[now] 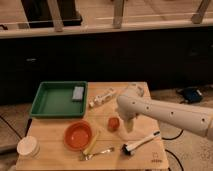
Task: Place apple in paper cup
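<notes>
My gripper [129, 126] hangs low over the wooden table [55, 156], jaws spread wide and holding nothing, the apple [114, 123] sitting just beside them (touching or not, I can't tell), the paper cup [28, 147] well off beyond the orange bowl [79, 135].

Counter [50, 131]: tray [54, 101] back-left, sponge [78, 93] in its back-right corner. Bowl [79, 135] in front of tray. Paper cup [28, 147] front-left corner. Apple [113, 123] right of bowl. Claw [129, 126] just right of apple. Brush [140, 143] front-right of claw.
</notes>
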`<state>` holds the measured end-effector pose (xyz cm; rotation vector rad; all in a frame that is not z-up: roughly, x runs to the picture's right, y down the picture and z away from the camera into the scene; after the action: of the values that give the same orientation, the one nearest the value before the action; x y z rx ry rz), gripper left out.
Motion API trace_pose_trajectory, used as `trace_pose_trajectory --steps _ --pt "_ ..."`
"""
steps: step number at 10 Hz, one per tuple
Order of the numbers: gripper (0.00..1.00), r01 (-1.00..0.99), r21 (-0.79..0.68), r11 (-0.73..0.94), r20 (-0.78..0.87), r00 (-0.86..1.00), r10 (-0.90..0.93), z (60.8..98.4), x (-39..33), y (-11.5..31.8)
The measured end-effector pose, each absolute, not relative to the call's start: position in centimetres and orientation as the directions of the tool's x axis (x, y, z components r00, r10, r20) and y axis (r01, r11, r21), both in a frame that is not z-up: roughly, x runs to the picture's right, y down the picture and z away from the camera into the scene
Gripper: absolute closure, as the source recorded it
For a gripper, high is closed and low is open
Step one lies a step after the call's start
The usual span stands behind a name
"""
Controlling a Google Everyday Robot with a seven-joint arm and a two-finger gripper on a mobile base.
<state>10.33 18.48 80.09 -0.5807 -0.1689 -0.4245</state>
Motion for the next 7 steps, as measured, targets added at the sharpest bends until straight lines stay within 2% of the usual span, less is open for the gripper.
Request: trace_pose_trajectory --steps 7 --pt "0.20 0.526 -0.462 0.715 0.337 0.849 -0.407 81.8 9.5 19.3"
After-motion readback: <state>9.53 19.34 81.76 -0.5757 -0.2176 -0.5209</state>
